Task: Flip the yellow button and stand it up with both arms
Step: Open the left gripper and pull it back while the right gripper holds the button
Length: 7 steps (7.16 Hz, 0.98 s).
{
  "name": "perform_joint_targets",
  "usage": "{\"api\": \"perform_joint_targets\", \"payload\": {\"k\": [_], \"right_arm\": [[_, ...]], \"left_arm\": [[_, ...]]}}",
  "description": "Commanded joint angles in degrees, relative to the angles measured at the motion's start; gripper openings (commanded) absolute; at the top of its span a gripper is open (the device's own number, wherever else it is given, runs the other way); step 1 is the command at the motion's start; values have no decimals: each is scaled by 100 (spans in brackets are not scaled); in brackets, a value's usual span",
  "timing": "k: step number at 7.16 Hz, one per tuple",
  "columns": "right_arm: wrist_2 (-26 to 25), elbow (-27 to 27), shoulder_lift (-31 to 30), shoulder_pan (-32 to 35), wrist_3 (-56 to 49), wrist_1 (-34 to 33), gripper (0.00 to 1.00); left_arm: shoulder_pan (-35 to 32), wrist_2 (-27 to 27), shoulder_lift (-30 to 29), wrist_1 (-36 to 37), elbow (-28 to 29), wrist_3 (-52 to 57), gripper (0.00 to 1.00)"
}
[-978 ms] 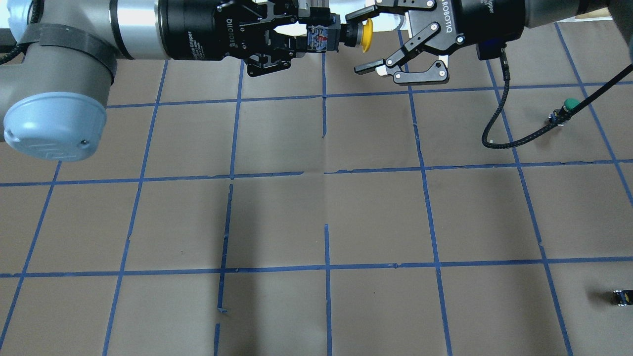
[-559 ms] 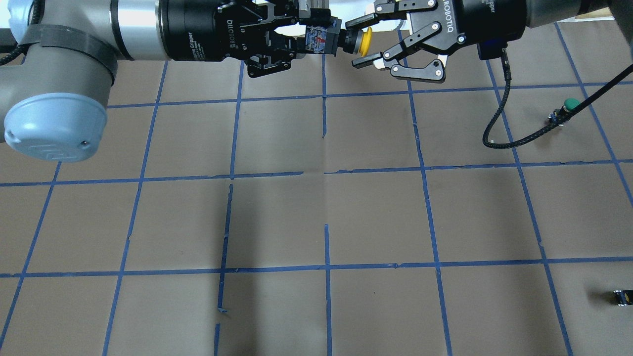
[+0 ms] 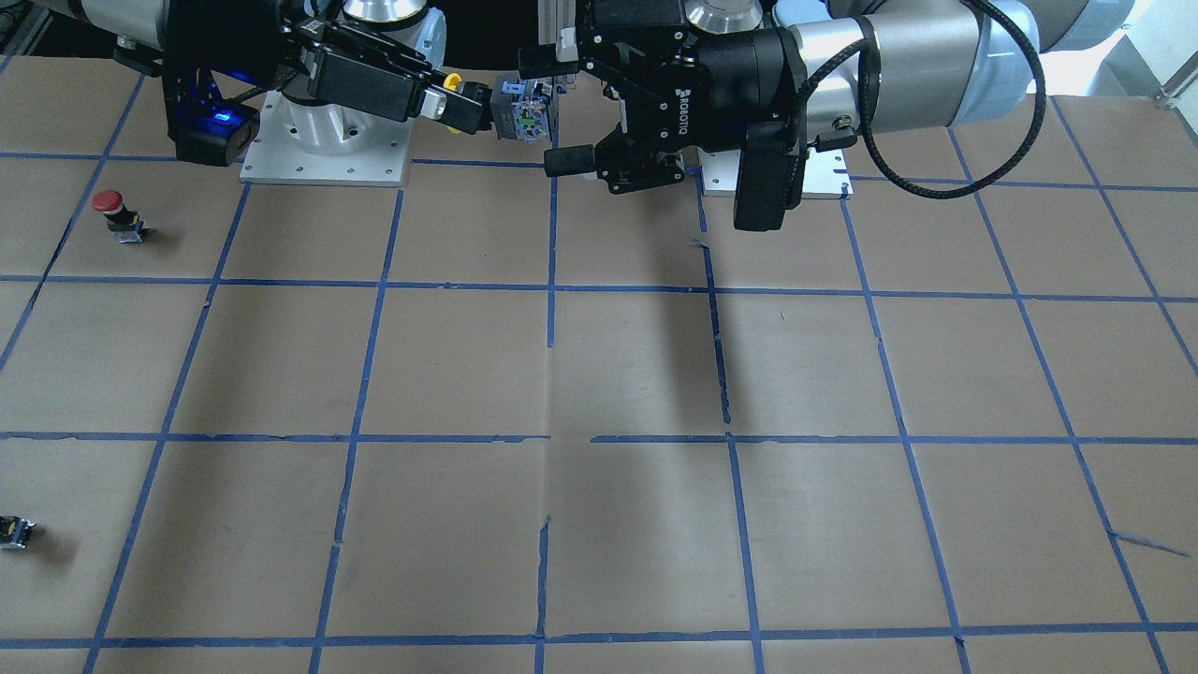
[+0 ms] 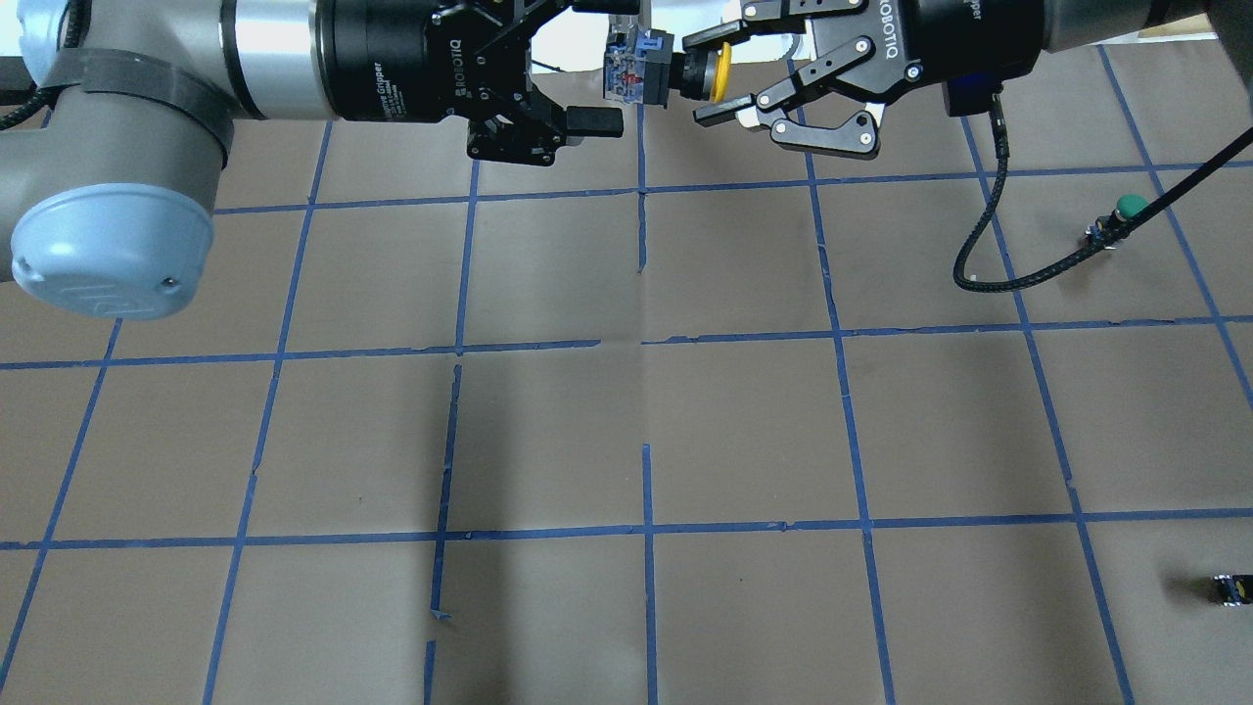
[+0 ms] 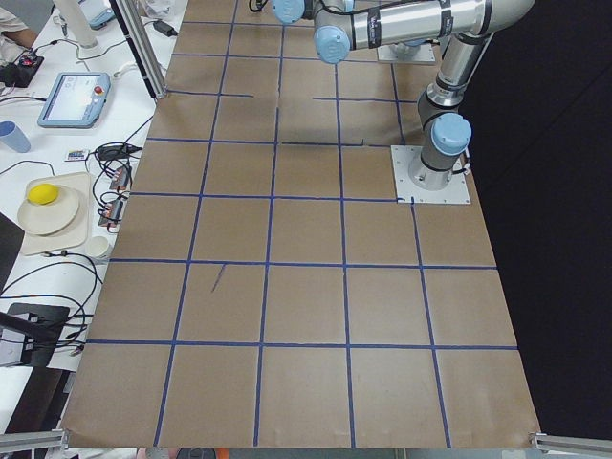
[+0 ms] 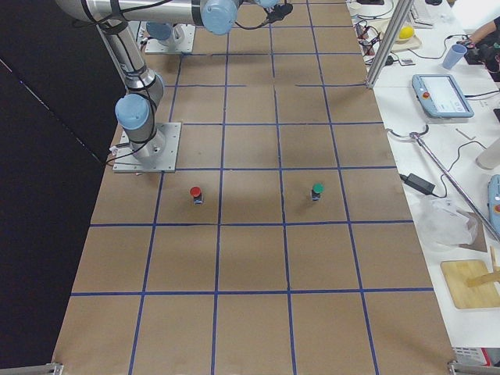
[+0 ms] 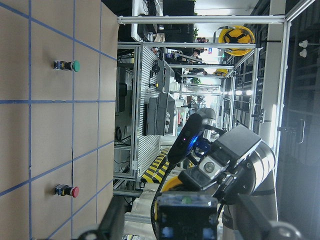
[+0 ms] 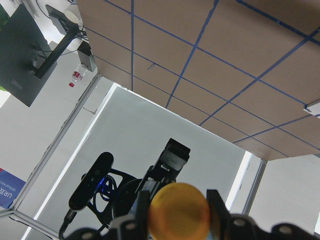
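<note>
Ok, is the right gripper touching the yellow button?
Touching. In the right wrist view the jaws of the right gripper sit tight against both sides of the yellow button, with no gap showing.

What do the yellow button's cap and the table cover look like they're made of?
The cap of the yellow button looks like smooth moulded plastic, evenly coloured with a soft sheen. The table cover is probably brown paper or card: matte, creased down the middle, marked with blue tape lines.

Overhead, front cams opposed, share table [image 4: 734,431]; wrist cams close-up.
</note>
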Motion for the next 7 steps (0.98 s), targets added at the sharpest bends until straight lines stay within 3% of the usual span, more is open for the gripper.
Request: {"api": "perform_joint_targets", "payload": {"k": [1, 4, 7], "right_arm": [[-70, -9, 56, -205, -46, -106, 26], [-1436, -9, 65, -786, -884, -432, 25], [-3544, 9, 134, -849, -2503, -406, 18]], "left_arm": [[33, 340, -20, 17, 77, -155, 100], [25, 2217, -20, 79, 269, -183, 99], [-80, 4107, -99, 35, 358, -183, 99]]}}
